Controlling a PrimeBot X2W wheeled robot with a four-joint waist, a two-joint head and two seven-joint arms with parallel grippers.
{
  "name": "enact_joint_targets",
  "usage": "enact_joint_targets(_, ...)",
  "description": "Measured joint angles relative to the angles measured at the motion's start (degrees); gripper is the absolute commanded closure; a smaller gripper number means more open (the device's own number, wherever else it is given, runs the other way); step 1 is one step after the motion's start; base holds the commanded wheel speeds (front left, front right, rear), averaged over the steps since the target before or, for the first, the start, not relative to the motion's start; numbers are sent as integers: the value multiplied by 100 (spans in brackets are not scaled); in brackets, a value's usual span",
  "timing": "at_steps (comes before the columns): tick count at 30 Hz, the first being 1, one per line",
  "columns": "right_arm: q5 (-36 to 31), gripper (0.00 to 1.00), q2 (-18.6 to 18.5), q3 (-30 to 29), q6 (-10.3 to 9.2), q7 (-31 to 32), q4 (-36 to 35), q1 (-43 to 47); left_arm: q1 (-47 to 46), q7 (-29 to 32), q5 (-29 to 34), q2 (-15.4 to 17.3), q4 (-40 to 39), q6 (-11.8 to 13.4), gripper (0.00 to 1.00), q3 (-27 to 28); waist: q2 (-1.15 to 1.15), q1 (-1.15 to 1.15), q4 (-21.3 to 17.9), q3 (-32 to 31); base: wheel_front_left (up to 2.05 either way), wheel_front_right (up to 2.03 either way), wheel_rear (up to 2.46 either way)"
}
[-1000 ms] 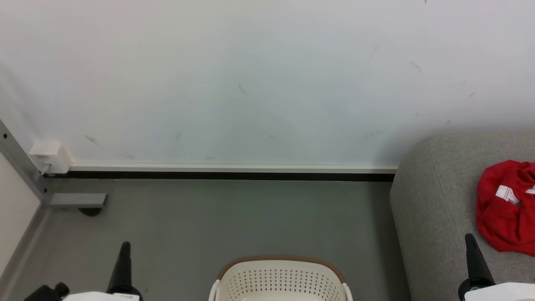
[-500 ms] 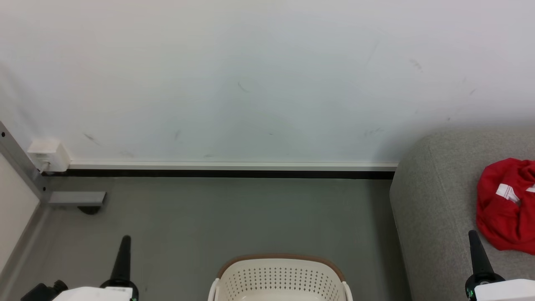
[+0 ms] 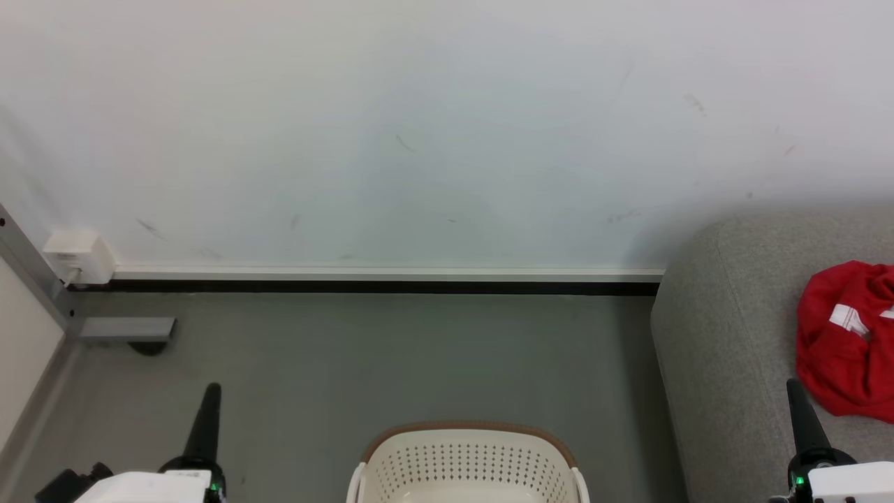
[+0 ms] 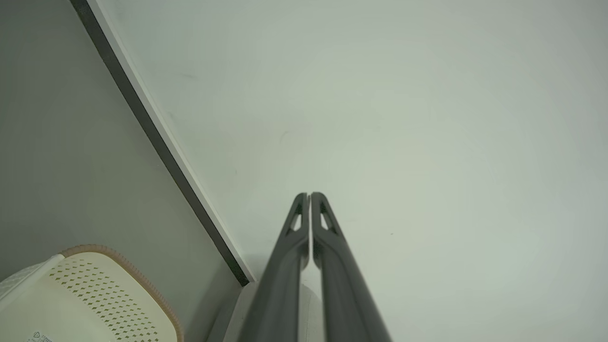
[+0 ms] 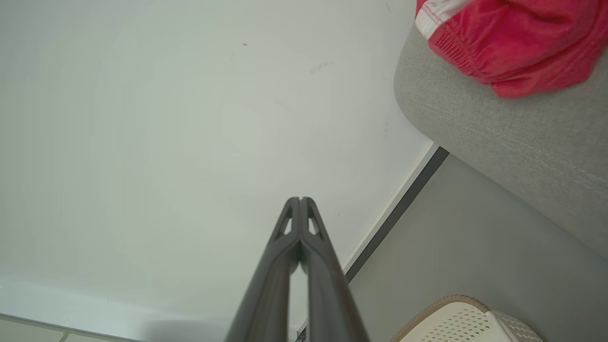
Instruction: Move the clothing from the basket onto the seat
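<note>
A red garment (image 3: 841,342) with white trim lies crumpled on the grey sofa (image 3: 726,335) at the right, near its rounded end. The cream basket (image 3: 466,461) with a brown rim stands on the grey floor (image 3: 391,356) beside the sofa, well apart from the wall (image 3: 419,126). The left gripper (image 4: 309,195) points toward the wall, its jaws pressed together and holding nothing. The right gripper (image 5: 300,199) is likewise closed and empty; in the head view its tip lies just beside the garment
</note>
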Motion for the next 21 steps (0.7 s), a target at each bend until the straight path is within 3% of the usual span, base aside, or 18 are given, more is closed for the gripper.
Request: enact_joint_targets(21, 942, 100, -1, -82, 0, 221, -52, -85, -104, 252, -1021, 0, -79, 16, 100, 20, 0, 0, -15, 66, 0, 0, 0)
